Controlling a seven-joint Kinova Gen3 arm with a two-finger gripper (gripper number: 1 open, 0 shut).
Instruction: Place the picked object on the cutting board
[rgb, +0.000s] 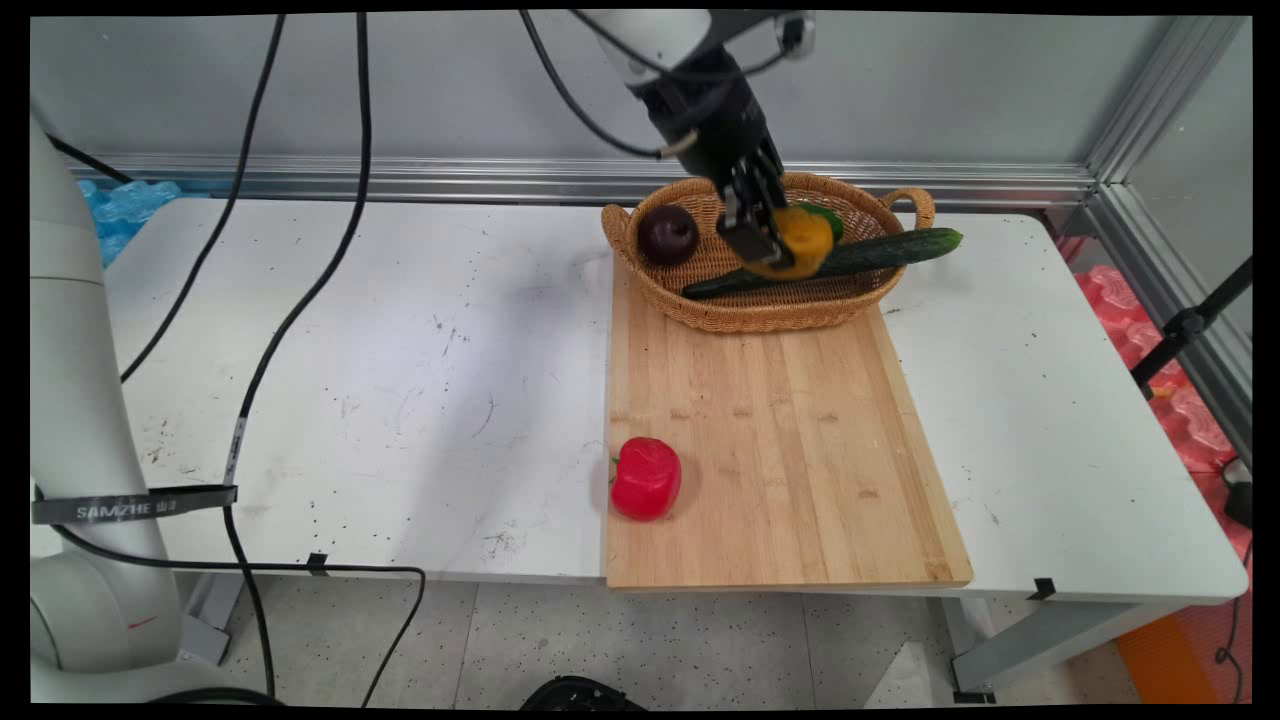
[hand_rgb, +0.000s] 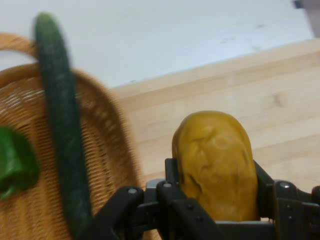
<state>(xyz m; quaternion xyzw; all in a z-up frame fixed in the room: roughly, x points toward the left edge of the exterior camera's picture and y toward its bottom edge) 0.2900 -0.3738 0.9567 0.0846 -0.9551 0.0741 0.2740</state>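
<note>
In the main view we see only a sliver of the green vegetable (rgb: 824, 217) behind the yellow-orange lumpy vegetable (rgb: 800, 243), which also covers the middle of the long dark green cucumber (rgb: 880, 253). In the hand view the woven wicker basket (hand_rgb: 107, 135) and that cucumber are motion-blurred and cut off by the left and bottom edges. There the black gripper linkage (hand_rgb: 215, 202) hides the yellow-orange vegetable's lower end.

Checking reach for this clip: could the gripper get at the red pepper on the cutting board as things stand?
Probably not yet: the gripper is shut on the yellow pepper above the basket. The red pepper itself lies in the open with nothing over it.
</note>
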